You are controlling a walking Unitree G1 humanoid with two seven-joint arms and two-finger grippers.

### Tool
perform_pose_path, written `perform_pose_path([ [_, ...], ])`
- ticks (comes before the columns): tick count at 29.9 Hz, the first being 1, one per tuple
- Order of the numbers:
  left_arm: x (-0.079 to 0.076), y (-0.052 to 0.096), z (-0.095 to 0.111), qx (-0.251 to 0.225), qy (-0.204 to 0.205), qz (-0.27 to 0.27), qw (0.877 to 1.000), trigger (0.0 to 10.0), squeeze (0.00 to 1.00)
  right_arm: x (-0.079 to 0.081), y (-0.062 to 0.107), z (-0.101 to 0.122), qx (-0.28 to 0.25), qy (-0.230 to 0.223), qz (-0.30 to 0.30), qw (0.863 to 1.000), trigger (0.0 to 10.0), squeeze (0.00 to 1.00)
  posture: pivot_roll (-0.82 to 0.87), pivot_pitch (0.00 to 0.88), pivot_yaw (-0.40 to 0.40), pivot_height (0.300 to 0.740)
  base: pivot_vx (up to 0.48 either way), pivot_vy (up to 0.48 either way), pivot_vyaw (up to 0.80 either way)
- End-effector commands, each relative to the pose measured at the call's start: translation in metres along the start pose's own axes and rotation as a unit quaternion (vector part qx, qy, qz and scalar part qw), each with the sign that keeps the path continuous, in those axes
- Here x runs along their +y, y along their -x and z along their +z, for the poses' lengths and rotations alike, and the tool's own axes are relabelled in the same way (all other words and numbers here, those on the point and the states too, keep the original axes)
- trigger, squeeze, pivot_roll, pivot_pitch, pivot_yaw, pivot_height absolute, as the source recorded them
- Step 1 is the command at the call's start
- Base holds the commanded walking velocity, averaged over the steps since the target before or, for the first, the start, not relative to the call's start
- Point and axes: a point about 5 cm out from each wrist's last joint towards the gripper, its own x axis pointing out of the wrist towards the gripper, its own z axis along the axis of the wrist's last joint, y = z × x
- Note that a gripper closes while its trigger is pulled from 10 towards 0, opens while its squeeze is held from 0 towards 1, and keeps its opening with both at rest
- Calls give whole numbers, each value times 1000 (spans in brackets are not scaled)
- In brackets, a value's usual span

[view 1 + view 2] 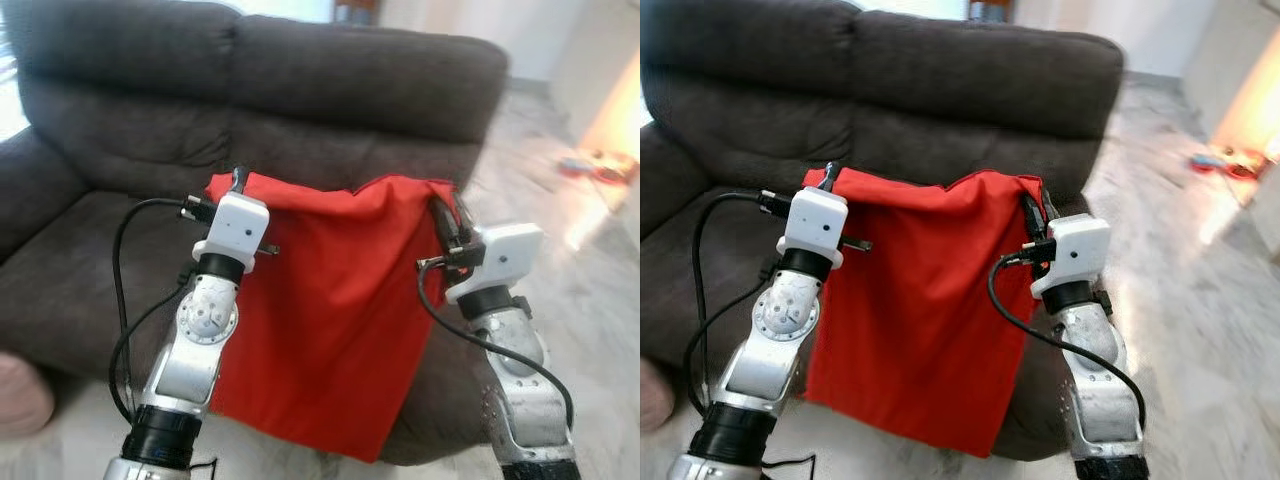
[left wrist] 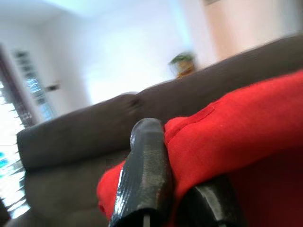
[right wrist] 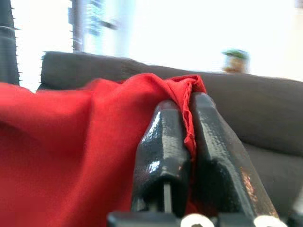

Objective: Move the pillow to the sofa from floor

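1. Holding the red pillow (image 1: 330,320) up in front of us, both arms are raised, and the cloth hangs down flat between them.
2. Our left hand (image 1: 238,182) is pinched tight on the pillow's upper corner; in the left wrist view the black fingers (image 2: 144,175) have red fabric bunched between them.
3. Our right hand (image 1: 447,218) is clamped on the other upper corner, and the right wrist view shows the seam squeezed between its two fingers (image 3: 165,156).
4. The top edge sags a little between the two hands, and the rest of the pillow drapes below them.
5. Beyond both hands sits the dark grey sofa (image 1: 380,90); the pillow hangs in front of its seat cushion and front edge, its lower corner down near the floor (image 1: 590,330).
6. Whether the cloth touches the sofa front, we cannot tell.
7. Past the right hand, the pale floor runs off with some small bright objects (image 1: 598,165), blurred.
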Motion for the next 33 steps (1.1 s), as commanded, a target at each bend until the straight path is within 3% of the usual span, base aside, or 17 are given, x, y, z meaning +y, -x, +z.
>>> perform_pose_path([
  [1, 3, -10, 32, -73, 12, 17, 997, 10000, 0, -7, 1, 11, -19, 5, -7, 1000, 10000, 0, 103, 0, -56, 740, 296, 0, 0],
  [15, 2, -10, 31, -70, 13, 17, 997, 10000, 0, -9, 0, 13, -16, 3, -8, 1000, 10000, 0, 100, 0, -56, 740, 296, 0, 0],
  [28, 8, -14, 37, -82, 8, 25, 996, 10000, 0, 0, -9, 32, -53, 12, 18, 998, 10000, 0, 105, 0, -60, 740, 297, 0, 0],
  [33, 7, -13, 37, -81, 9, 26, 996, 10000, 0, 4, -8, 30, -47, 12, 36, 998, 10000, 0, 104, 0, -63, 740, 295, 0, 740],
])
